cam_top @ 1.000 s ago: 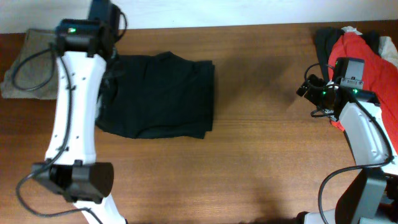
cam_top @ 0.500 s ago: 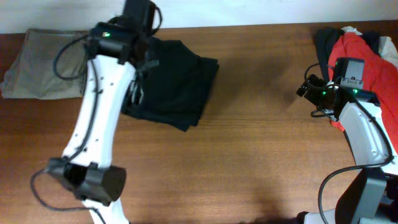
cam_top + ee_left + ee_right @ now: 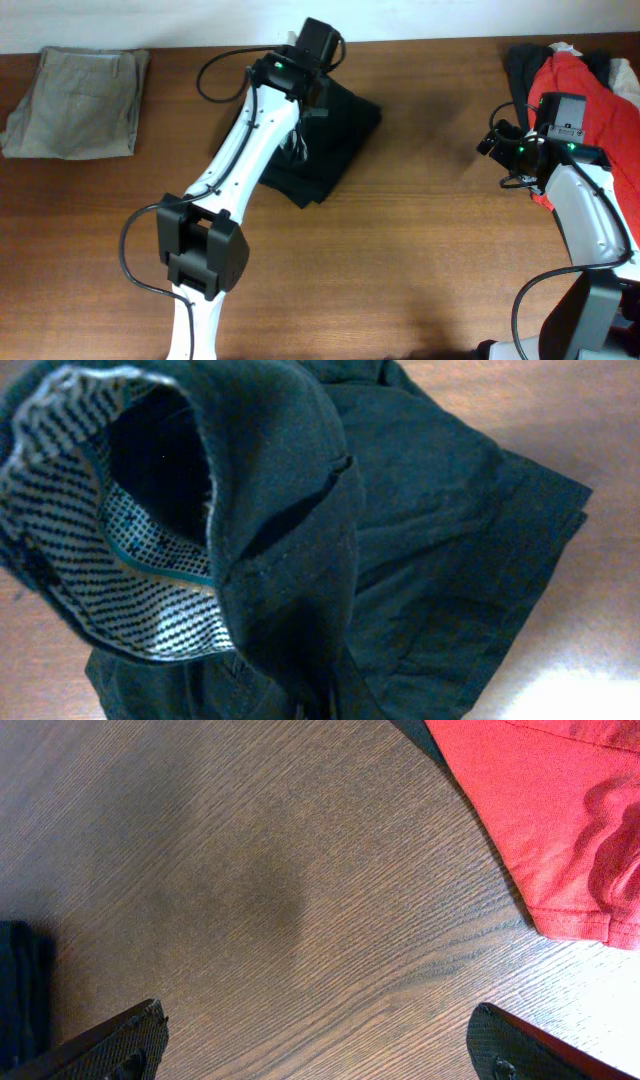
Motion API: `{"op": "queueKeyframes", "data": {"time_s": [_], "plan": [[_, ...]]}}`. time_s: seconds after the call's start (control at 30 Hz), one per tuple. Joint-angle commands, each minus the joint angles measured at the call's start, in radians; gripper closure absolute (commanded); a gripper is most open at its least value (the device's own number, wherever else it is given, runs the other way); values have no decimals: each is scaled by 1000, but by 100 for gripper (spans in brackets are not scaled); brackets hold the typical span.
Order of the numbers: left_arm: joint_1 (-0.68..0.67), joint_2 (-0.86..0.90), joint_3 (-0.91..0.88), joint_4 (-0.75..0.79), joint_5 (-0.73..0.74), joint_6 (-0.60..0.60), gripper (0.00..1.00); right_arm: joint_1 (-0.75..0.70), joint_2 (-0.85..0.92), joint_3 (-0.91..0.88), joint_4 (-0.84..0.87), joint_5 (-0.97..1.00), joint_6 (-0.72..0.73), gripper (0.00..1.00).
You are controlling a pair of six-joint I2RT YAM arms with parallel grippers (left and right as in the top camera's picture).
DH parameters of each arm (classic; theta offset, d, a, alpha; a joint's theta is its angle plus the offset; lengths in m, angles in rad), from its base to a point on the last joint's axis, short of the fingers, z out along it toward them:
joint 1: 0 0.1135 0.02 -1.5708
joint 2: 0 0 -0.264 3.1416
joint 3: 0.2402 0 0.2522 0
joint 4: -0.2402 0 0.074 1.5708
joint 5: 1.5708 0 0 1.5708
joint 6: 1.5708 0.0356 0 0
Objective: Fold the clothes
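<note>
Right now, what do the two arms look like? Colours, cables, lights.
Left arm and right arm: white links, black joints, loose black cables, a green light near each wrist. The right tool has black textured fingers.

A brown wooden table point(image 3: 420, 260) meets a white wall point(image 3: 420, 20) behind.

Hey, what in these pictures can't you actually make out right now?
- Left gripper: overhead, its own housing covers the fingers; in the left wrist view, the black shorts fill most of the frame, so grip unclear.
- Dark garments under the red top: overhead, covered by it and cut by the right edge.
- Khaki trousers: overhead, fold layers too small.
</note>
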Motion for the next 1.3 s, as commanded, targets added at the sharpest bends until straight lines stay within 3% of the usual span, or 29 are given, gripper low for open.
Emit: {"op": "queueKeyframes", "data": {"time_s": [0.0, 0.2, 0.27, 0.3, 0.37, 0.43, 0.6, 0.67, 0.73, 0.77, 0.83, 0.97, 1.17, 1.27], "plan": [[-6, 58, 7, 0, 58, 89, 98, -3, -10, -2, 0, 10, 11, 1], [-22, 120, 5, -39, 154, 90, 96, -3, -10, -2, 0, 10, 11, 1], [-27, 120, 5, -51, 195, 90, 89, -3, -10, -2, 0, 10, 11, 1], [-30, 120, 5, -56, 208, 91, 73, -3, -10, -2, 0, 10, 11, 1], [-40, 121, 5, -68, 249, 131, 22, -3, -10, -2, 0, 10, 11, 1], [-46, 121, 5, -76, 256, 155, 13, -3, -10, -2, 0, 9, 11, 1], [-38, 117, 31, -75, 253, 201, 13, -3, -10, -2, 0, 10, 11, 1], [-36, 118, 31, -44, 253, 201, 19, -3, -10, -2, 0, 10, 11, 1], [-36, 118, 21, 5, 253, 201, 52, -3, -10, -2, 0, 10, 11, 1], [-37, 126, 21, 25, 253, 200, 63, -3, -10, -2, 0, 10, 11, 1], [-36, 145, 20, 30, 251, 200, 76, -3, -10, -2, 0, 10, 11, 1], [-30, 209, 20, -14, 246, 200, 82, -3, -10, -2, 0, 10, 11, 1], [-34, 280, 20, -164, 314, 192, 83, -3, -10, -2, 0, 10, 11, 1], [-37, 296, 19, -195, 415, 193, 94, -3, -10, -2, 0, 9, 11, 1]]}}
